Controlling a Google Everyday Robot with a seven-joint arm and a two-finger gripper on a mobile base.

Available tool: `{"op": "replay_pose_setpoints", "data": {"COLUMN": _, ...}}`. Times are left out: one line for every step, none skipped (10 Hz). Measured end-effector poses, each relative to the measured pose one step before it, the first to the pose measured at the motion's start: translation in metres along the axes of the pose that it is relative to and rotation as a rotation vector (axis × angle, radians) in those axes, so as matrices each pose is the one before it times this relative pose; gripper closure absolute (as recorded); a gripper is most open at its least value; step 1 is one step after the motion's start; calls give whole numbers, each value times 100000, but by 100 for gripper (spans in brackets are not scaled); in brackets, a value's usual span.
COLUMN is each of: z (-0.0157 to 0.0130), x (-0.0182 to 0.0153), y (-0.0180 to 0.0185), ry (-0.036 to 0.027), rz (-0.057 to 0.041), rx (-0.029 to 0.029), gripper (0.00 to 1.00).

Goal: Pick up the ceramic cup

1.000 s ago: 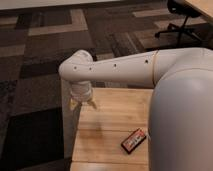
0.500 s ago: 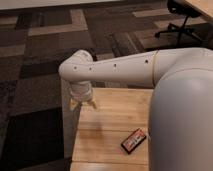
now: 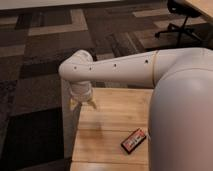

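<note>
The gripper (image 3: 83, 104) hung pointing downward at the end of the white arm (image 3: 120, 70). The arm reached across the view from the robot's bulky white body (image 3: 185, 115) on the right toward the left. The gripper sat over the far left corner of the light wooden table (image 3: 110, 125), close to the table's left edge.

Its two tan fingers (image 3: 74, 104) stood apart, one splayed to each side of the round wrist. The gap between them was open and nothing showed in it. The fingers held nothing. Their tips hung well above the wood at the table's corner and did not touch the surface.

The ceramic cup did not show anywhere in the view, so its place could not be told.

On the tabletop, nearer the camera and well apart from the gripper, lay a flat red and black packet (image 3: 134, 140). It was turned at a slant and lay just beside the robot's body.

Beyond the table spread a carpet (image 3: 40, 60) patterned in dark and grey-brown blocks. At the upper right stood the base of a black office chair (image 3: 182, 20), next to the corner of a pale desk (image 3: 205, 6).
</note>
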Motion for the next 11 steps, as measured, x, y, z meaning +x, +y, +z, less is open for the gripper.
{"op": "replay_pose_setpoints", "data": {"z": 2, "x": 1, "y": -2, "ry": 5, "rz": 1, "rx": 5, "gripper": 35}}
{"op": "replay_pose_setpoints", "data": {"z": -1, "x": 0, "y": 2, "ry": -1, "rz": -2, "rx": -3, "gripper": 35}}
{"op": "replay_pose_setpoints", "data": {"z": 4, "x": 0, "y": 0, "ry": 7, "rz": 0, "rx": 3, "gripper": 35}}
{"op": "replay_pose_setpoints", "data": {"z": -1, "x": 1, "y": 1, "ry": 0, "rz": 0, "rx": -3, "gripper": 35}}
{"op": "replay_pose_setpoints", "data": {"z": 0, "x": -1, "y": -1, "ry": -2, "rz": 0, "rx": 2, "gripper": 35}}
{"op": "replay_pose_setpoints", "data": {"z": -1, "x": 0, "y": -3, "ry": 5, "rz": 3, "rx": 10, "gripper": 35}}
{"op": "replay_pose_setpoints", "data": {"z": -9, "x": 35, "y": -143, "ry": 324, "rz": 506, "rx": -61, "gripper": 35}}
{"op": "replay_pose_setpoints", "data": {"z": -21, "x": 18, "y": -326, "ry": 372, "rz": 993, "rx": -68, "gripper": 35}}
{"op": "replay_pose_setpoints", "data": {"z": 3, "x": 3, "y": -818, "ry": 711, "rz": 2265, "rx": 39, "gripper": 35}}
{"op": "replay_pose_setpoints", "data": {"z": -301, "x": -311, "y": -1429, "ry": -107, "rz": 3709, "rx": -72, "gripper": 35}}
{"op": "replay_pose_setpoints", "data": {"z": -137, "x": -199, "y": -634, "ry": -191, "rz": 1449, "rx": -9, "gripper": 35}}
